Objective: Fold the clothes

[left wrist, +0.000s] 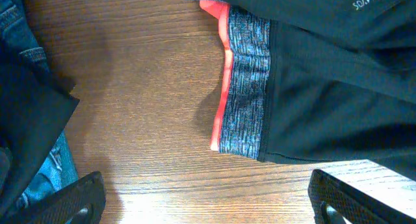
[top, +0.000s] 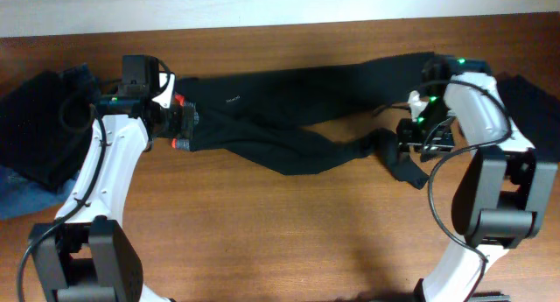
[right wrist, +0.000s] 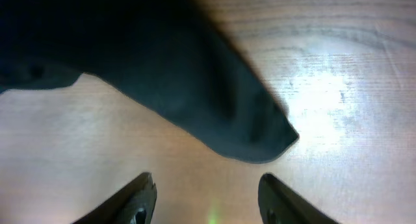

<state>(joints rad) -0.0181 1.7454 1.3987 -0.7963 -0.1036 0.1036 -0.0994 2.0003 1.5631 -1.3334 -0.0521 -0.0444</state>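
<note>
— Where do the black trousers (top: 289, 118) lie?

— They lie across the middle of the wooden worktop (top: 289, 232), stretched from left to right. The waist end is on the left and the legs go to the right. One leg runs straight along the far side. The other bends toward the near side and ends in a bunched part close to the right arm.

— What does the left wrist camera show?

— It shows the grey waistband (left wrist: 244, 87) with its red-orange trim (left wrist: 223, 81), flat on the wood. Small white letters (left wrist: 374, 2) are on the black cloth, but I cannot read them.

— And the left gripper (top: 184, 122)?

— Its fingers stand wide apart and nothing is between them. It is just beside the waistband and does not touch it.

— What about the right gripper (right wrist: 208, 201)?

— Its two fingers (right wrist: 136, 201) are also apart and hold nothing. The end of one black leg (right wrist: 247, 136) lies on the wood just in front of them, with bare wood in between.

— Is there something else on the worktop?

— Yes. At the left edge there is a dark cloth (top: 35, 118) and under it blue jeans (top: 26, 197). At the right edge, behind the right arm, there is another dark cloth (top: 534, 101). None of these touches the trousers, as far as I can see.
</note>
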